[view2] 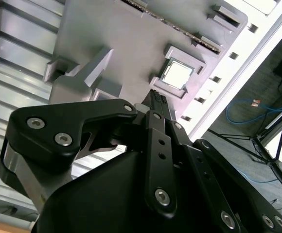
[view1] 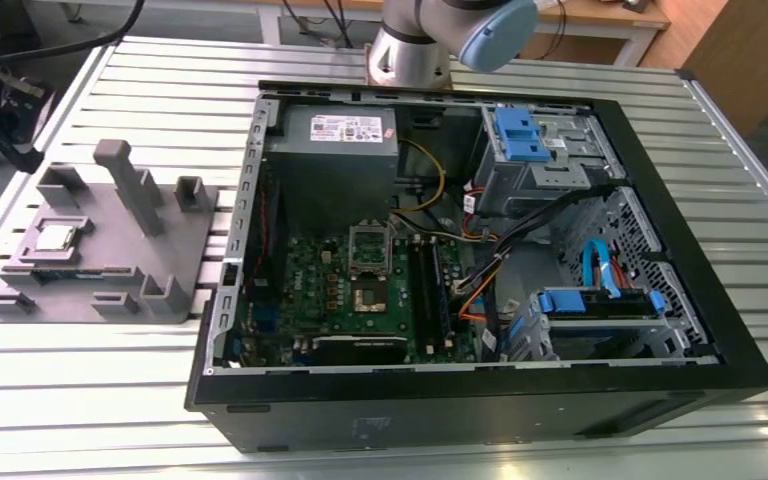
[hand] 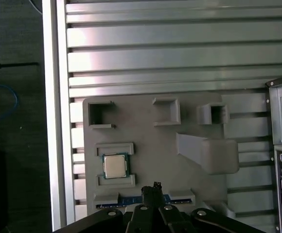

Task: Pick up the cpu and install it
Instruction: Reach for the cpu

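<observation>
The silver-grey tubular metal arm (view1: 404, 55) is wearing a pale blue round joint cap (view1: 498, 35); the matte black linked claw (view2: 156, 99) is showing silvery screw heads (view2: 162, 195), perhaps hex-socketed, along its links.

Light: diffuse, white, from overhead; no hard shadows anywhere.

Exterior view: the grey block (view1: 91, 255) is evenly lit, and its posts throw short, soft shadows onto its own base. The slatted table (view1: 77, 400) around the block is bright with a mild sheen. The computer case (view1: 491, 400), to the exterior view's right of the block, is markedly dimmer inside and darkest along its walls.

First wrist view: a pale glare band lies on the slats beyond the block. The floor (hand: 14, 145) off the table edge is nearly black.

Second wrist view: the cpu (view2: 176, 74) on the block reflects pale light. The gripper (view2: 156, 97) is dark, with only its screw heads glinting. The table's edge past the block is burnt out white.
</observation>
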`<state>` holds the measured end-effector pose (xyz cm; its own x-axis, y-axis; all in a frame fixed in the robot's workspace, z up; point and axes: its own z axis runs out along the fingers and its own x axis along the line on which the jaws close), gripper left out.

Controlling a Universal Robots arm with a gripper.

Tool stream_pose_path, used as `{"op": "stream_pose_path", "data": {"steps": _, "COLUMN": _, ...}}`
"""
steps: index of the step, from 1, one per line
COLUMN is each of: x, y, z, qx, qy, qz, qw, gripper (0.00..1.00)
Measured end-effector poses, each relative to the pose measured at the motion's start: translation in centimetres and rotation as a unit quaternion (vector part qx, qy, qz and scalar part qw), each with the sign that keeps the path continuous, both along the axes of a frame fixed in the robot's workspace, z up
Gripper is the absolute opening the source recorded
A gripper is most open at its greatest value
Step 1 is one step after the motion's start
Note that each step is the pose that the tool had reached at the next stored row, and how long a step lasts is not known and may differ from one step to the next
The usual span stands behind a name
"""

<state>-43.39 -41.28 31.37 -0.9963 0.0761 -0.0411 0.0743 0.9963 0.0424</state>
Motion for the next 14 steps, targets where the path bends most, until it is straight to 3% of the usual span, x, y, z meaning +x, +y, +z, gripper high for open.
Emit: {"op": "stream_pose_path", "data": {"steps": 14, "x": -0.9, "y": -0.55, "z": -1.84, "qx": -0.0005, "qy": 0.0, "qz": 0.0, "qw": 1.0, "gripper": 0.11}}
